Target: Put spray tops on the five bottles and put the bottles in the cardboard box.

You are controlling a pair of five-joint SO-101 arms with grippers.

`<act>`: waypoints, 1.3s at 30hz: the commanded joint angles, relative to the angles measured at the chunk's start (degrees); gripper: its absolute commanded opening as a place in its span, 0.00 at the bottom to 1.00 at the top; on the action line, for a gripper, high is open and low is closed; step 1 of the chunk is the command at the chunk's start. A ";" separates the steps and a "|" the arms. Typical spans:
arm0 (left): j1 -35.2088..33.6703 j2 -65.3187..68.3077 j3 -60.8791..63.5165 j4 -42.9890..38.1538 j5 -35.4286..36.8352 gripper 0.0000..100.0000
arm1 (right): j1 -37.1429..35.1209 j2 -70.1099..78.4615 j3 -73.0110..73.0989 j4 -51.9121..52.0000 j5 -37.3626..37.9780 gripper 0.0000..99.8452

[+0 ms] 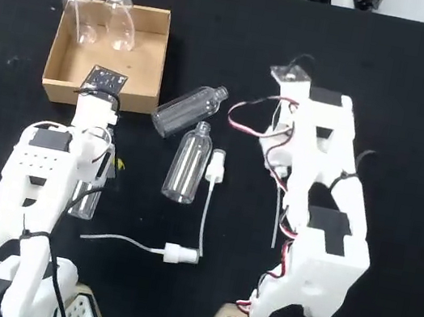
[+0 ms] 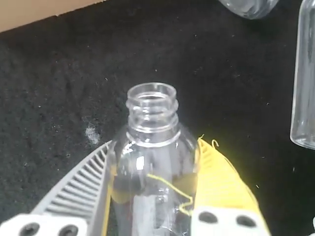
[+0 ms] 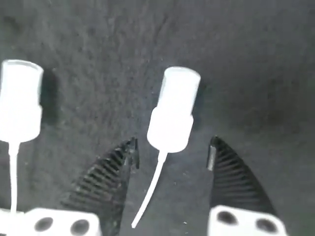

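Brown cardboard box (image 1: 63, 71) sat at the far left of the black-covered desk (image 1: 416, 120). Inside it were a first capped clear bottle (image 1: 81, 16) and a second capped clear bottle (image 1: 119, 21), white spray heads leaning over the far wall. By my count, two of five were done.

Left gripper (image 2: 156, 145): fingers clamped on a clear uncapped plastic bottle (image 2: 152, 113), its threaded neck open, held near the box's near wall. Could not tell whether it rested on the desk.

Between the arms lay an angled bare bottle (image 1: 189, 111) and, just beside it, a straight bare bottle (image 1: 188, 163).

Right gripper (image 3: 172, 142): fingers apart, straddling a loose white spray top (image 3: 173, 110), with no contact visible. Its dip tube trailed back between them. A second loose spray top (image 1: 215, 167) lay beside the straight bare bottle, and a third loose spray top (image 1: 180, 254) nearer the arm bases.

Left to do, as I judged it: three tops to fit and three bottles to box.
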 commanded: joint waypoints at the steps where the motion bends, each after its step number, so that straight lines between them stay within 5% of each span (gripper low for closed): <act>1: -0.31 -1.58 -0.66 -0.70 0.26 0.10 | -1.93 -4.53 2.24 -4.66 -2.73 0.22; 15: -0.48 -1.58 -0.66 -0.70 -1.49 0.10 | -3.16 -3.91 3.91 -9.76 -12.75 0.22; 33: -0.22 -1.58 -0.40 -0.70 -1.49 0.10 | 0.35 -4.62 8.22 -15.38 -10.02 0.11; 39: 0.22 -1.58 -0.31 -0.62 -1.32 0.10 | 0.35 -11.12 2.77 -7.30 -10.37 0.05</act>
